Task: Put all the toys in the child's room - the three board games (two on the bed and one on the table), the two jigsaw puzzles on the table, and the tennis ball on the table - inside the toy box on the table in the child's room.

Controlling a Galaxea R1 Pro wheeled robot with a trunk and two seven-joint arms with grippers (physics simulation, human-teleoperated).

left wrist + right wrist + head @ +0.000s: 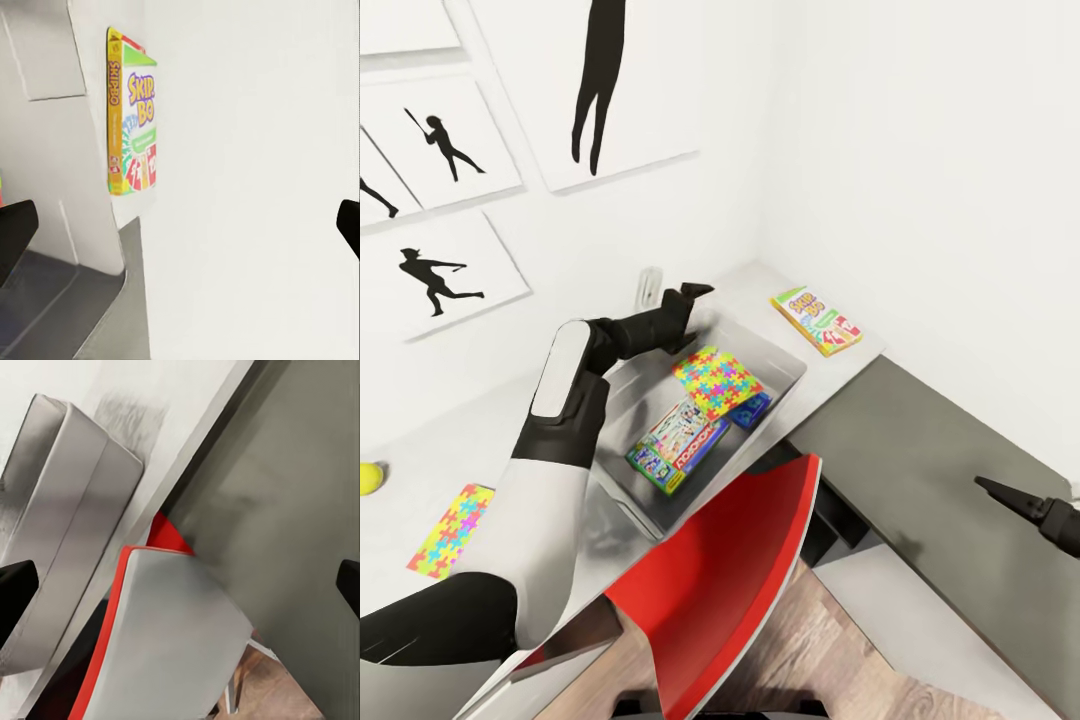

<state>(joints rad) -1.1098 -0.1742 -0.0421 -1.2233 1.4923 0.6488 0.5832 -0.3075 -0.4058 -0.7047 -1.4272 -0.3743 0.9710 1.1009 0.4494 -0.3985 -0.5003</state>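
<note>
The light grey toy box [768, 347] stands on the pale table [752, 283]. Inside it lie a multicoloured jigsaw puzzle [715, 383], the Monopoly board game [678, 447] and a small blue board game [752, 410]. A yellow-green-red Skip-Bo board game [816, 319] [133, 124] lies on the table just beyond the box. The second jigsaw puzzle [450, 530] and the tennis ball [370, 477] rest on the table at far left. My left gripper [690, 293] [180, 232] hovers open and empty over the box's far rim, facing the Skip-Bo game. My right gripper [990, 489] [180, 592] is open above the dark grey bed.
A red-backed chair [730, 570] [172, 637] stands tucked against the desk in front of the toy box [75, 495]. White walls with black silhouette posters [445, 275] close the corner behind the table. Wooden floor [830, 650] shows below the chair.
</note>
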